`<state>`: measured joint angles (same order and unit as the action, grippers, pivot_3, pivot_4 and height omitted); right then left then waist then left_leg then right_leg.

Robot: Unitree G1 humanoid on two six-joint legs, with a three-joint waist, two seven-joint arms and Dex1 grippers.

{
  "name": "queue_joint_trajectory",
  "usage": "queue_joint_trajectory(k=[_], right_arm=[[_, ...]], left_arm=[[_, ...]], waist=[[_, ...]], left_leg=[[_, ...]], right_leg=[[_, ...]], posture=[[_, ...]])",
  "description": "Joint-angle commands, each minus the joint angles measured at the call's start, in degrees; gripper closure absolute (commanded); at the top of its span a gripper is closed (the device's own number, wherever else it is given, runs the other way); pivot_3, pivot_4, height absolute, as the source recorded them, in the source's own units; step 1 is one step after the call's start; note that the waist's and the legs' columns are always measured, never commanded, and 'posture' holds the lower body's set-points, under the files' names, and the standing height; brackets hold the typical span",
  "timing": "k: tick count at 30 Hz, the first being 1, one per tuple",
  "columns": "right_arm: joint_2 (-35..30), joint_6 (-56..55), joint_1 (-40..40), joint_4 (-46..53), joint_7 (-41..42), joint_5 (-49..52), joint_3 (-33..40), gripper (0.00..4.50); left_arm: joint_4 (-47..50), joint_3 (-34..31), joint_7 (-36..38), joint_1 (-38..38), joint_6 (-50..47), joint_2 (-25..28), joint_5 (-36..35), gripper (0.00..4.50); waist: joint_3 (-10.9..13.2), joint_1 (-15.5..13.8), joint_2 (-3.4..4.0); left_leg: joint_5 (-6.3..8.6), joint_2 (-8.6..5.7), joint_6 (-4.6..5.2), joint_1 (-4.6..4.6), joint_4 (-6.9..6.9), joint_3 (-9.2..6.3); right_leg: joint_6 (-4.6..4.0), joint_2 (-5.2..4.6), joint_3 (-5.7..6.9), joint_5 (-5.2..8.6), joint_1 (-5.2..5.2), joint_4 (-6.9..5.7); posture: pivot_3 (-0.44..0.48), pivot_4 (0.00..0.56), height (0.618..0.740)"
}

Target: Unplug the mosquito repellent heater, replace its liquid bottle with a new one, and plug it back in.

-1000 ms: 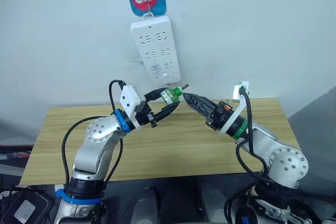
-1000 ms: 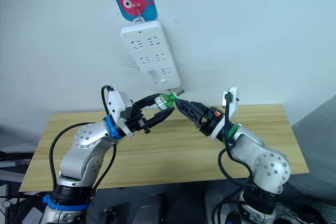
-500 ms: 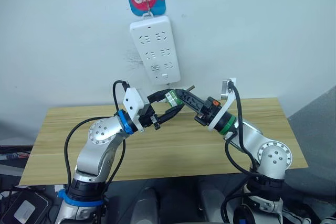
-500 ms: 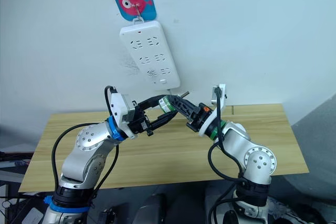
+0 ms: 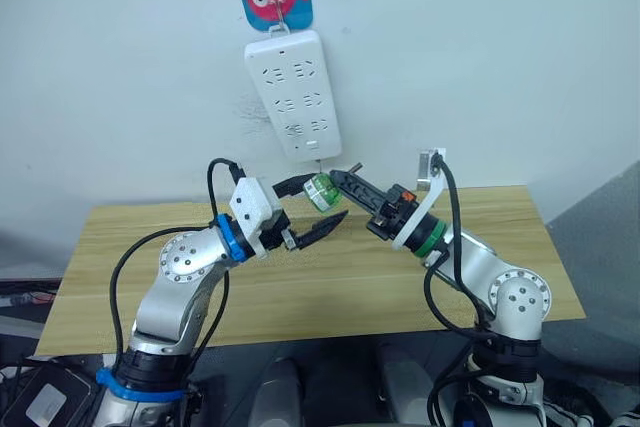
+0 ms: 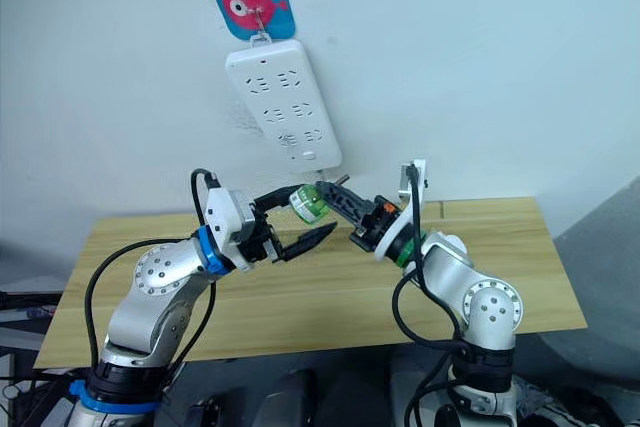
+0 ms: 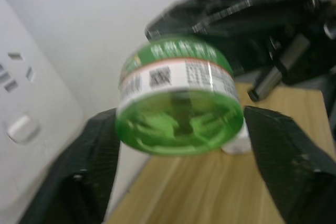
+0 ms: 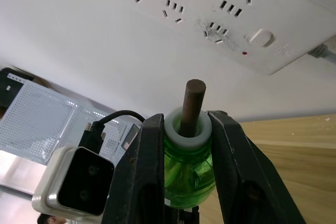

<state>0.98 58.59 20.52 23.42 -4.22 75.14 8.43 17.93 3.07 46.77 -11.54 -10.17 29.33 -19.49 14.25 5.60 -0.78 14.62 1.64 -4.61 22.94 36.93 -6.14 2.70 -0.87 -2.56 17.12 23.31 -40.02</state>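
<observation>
While the right pincer (image 8: 181,145) pinches the green bottle (image 8: 188,169) by its neck, wick clear | left pincer (image 5: 318,205) spread either side of the bottle's base, not touching | you look mid-handover | heater partly in view | power strip (image 5: 296,94) above both.

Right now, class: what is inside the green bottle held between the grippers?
Inside the green bottle a dark wick rises through its white collar. The liquid level cannot be judged; the right gripper covers the sides.
</observation>
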Motion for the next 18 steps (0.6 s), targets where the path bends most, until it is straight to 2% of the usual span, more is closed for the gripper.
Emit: queue_joint_trajectory(k=[1,4,7,11,18], right_arm=[[-5.28,-3.89,-0.66,2.44,3.7,-6.75,-1.43,3.67],[-14.71,-13.0,-1.12,0.38,10.75,-25.96,-10.8,3.67],[-18.51,-29.48,-0.69,-10.88,14.14,-45.7,-20.53,3.67],[-16.85,-47.16,1.74,-27.54,15.83,-61.53,-26.67,3.67],[-10.17,-64.98,9.11,-54.24,16.08,-72.4,-27.04,3.67]], left_arm=[[1.87,-1.54,-0.15,2.48,-5.46,4.22,0.41,0.0],[3.63,-2.2,0.67,6.47,-13.41,9.5,-0.61,0.0],[4.84,-0.84,0.55,9.2,-14.95,12.48,1.61,0.0],[7.72,-0.54,-0.98,10.33,-17.59,12.34,1.39,0.0],[10.25,-1.66,-0.82,12.6,-20.17,12.64,0.31,0.0]], waist=[[0.0,0.02,0.0],[0.01,0.04,0.01],[0.01,0.13,0.0],[0.03,-0.26,0.0],[0.06,-0.75,-0.01]], left_leg=[[0.0,0.0,0.0,0.0,-0.01,0.0],[0.0,-0.01,0.01,-0.01,-0.03,0.02],[0.0,0.03,0.01,-0.03,-0.09,0.02],[0.0,0.08,0.0,-0.03,-0.08,0.04],[0.0,0.04,0.0,-0.05,-0.07,0.09]], right_leg=[[0.0,0.0,0.0,0.0,0.0,0.01],[0.01,0.0,-0.01,0.01,0.01,0.04],[0.01,0.05,0.0,0.03,0.05,0.04],[-0.01,0.09,-0.03,0.02,0.08,0.03],[-0.02,0.03,-0.08,0.01,0.07,0.01]], posture=[[-0.094,0.217,0.725],[-0.08,0.222,0.725],[-0.068,0.228,0.725],[-0.047,0.235,0.725],[-0.02,0.248,0.725]])
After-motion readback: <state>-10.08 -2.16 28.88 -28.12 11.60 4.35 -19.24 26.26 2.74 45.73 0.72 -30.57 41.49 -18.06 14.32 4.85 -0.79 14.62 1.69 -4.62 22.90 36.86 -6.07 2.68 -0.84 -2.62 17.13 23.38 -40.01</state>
